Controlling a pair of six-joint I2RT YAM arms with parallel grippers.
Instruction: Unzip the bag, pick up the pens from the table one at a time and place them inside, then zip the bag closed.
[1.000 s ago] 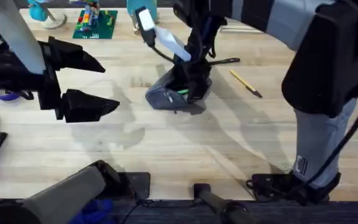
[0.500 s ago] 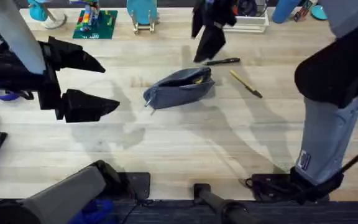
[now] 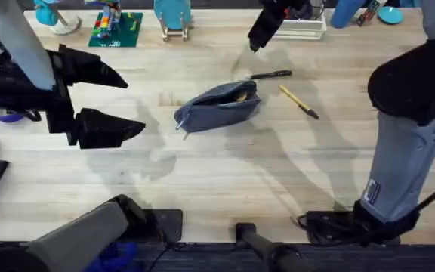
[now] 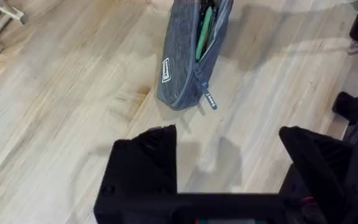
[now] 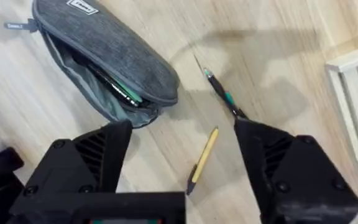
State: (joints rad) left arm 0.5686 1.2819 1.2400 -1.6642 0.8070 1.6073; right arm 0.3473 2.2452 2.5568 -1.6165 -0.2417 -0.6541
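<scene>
The blue-grey bag [image 3: 219, 104] lies on the table [image 3: 202, 174] with its zipper open and its pull [image 4: 209, 98] at the end nearer my left arm. A green pen [image 4: 204, 25] shows inside the bag [image 4: 185, 56]. Just beyond the bag lies a black pen [image 3: 270, 74], and to its right a yellow pen [image 3: 298, 101]. My right gripper [image 3: 261, 34] hangs open above the table's far side, up and away from the bag [image 5: 104, 50], the black pen [image 5: 222, 93] and the yellow pen [image 5: 202, 158]. My left gripper [image 3: 134, 106] hovers open and empty left of the bag.
A green brick plate [image 3: 115, 30], a teal stand [image 3: 174, 19] and a white rack [image 3: 300, 29] line the back edge. A purple object [image 3: 6, 115] sits at the far left. Bare wood lies in front of the bag.
My right gripper has lifted off the bag and moved back and to the right. The bag now lies flat and open. The left arm has not moved.
</scene>
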